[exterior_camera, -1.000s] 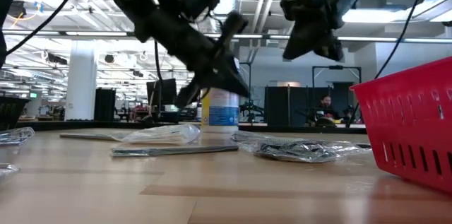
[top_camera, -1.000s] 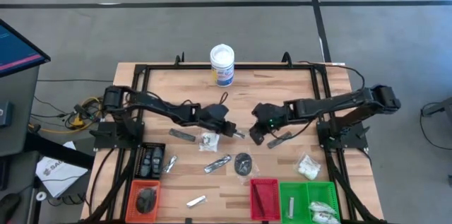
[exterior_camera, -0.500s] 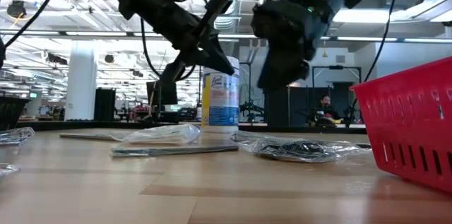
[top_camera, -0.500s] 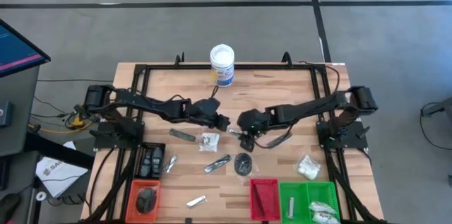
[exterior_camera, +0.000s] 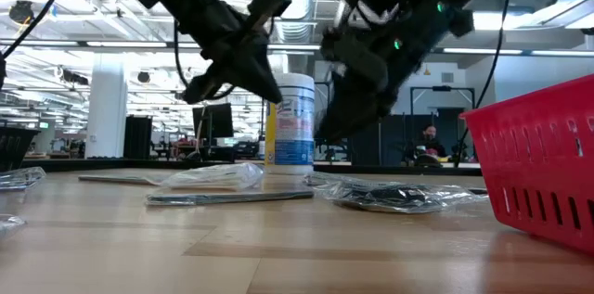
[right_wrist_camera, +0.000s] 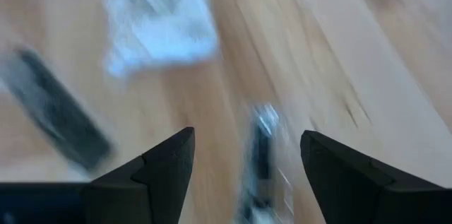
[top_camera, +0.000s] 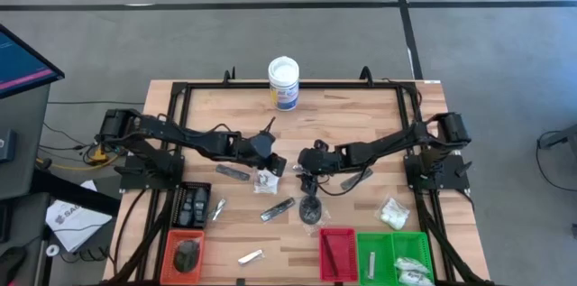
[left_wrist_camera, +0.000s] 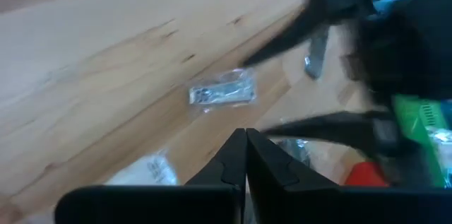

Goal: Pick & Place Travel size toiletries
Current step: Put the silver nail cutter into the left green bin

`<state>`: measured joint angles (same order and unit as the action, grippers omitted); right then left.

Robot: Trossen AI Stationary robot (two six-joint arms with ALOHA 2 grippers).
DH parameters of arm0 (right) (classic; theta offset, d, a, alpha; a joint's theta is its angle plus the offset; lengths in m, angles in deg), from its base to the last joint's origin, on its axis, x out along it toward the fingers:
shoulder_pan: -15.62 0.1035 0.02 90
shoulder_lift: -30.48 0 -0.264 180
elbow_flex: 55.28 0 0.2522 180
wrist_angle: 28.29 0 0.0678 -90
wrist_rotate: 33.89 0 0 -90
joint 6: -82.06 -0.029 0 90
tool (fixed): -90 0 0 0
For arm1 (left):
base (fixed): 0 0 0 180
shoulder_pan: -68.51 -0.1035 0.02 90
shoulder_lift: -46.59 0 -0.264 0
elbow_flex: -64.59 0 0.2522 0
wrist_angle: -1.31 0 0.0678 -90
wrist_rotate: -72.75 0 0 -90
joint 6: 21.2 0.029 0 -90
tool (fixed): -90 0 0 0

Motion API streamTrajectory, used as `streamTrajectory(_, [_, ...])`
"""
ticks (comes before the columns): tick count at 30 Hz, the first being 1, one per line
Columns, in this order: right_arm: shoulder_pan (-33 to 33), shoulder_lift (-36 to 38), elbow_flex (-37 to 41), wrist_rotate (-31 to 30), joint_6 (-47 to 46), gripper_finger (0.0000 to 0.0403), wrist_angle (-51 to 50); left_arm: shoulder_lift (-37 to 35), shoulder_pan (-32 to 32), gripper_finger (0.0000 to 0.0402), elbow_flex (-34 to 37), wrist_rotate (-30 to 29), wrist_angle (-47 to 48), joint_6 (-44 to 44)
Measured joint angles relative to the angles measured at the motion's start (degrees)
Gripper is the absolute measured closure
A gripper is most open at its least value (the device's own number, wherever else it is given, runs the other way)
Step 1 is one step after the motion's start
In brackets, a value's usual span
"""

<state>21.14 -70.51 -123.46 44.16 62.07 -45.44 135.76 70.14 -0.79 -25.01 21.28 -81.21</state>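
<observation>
Right gripper (top_camera: 307, 170), jaws spread and empty, hovers at centre frame over the scattered toiletries: a silvery sachet (top_camera: 278, 207) and a dark disc packet (top_camera: 310, 209) just below it, a clear packet (top_camera: 267, 180) to its left. Left gripper (top_camera: 275, 165), clamped shut on nothing, crowds in beside it; the likely hazards are colliding arms or nudged packets.

clear packets (top_camera: 265, 179), silvery sachet (top_camera: 277, 207), dark disc (top_camera: 310, 208) | lying flat | mid-worktop, more toward the front edge
</observation>
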Motion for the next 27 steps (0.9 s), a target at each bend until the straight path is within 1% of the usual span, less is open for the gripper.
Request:
streamTrajectory(2, [-0.1,-0.8,1.1,0.0,-0.9,0.0154,0.3,-1.2,0.0,0.0401,0.2,-0.4,2.3,0.0])
streamTrajectory(3, [-0.1,-1.6,1.3,-0.1,-1.7,0.0154,2.4,-1.4,0.0,0.0401,0.1,-0.6,1.4,0.1])
streamTrajectory(5, [0.5,-1.6,2.6,0.0,-2.8,0.0154,2.0,-2.6,0.0,0.0401,0.1,-1.4,2.5,0.1])
streamTrajectory(7, [1.2,-3.3,2.1,0.0,-3.0,0.0153,4.6,-3.5,0.0,0.0401,0.1,-2.0,1.8,0.2])
streamTrajectory(11, [1.9,-3.6,2.3,-0.3,-3.0,0.0153,4.3,-5.0,-0.5,0.0401,0.2,-3.0,3.0,0.5])
streamTrajectory(15, [1.2,-5.5,2.5,-1.4,-4.2,0.0153,2.8,-5.7,-1.2,0.0401,0.1,-3.3,2.8,1.0])
streamTrajectory(17, [0.8,-6.6,2.1,-0.6,-4.8,0.0153,4.4,-5.7,-1.6,0.0401,0.1,-3.3,2.4,1.1])
streamTrajectory(21, [0.5,-9.1,1.8,-1.0,-6.2,0.0153,5.8,-5.6,-1.8,0.0401,0.1,-3.3,2.3,0.9])
streamTrajectory(27, [0.5,-9.4,1.9,-0.1,-7.8,0.0154,5.5,-5.6,-1.8,0.0401,0.1,-3.2,2.3,0.8])
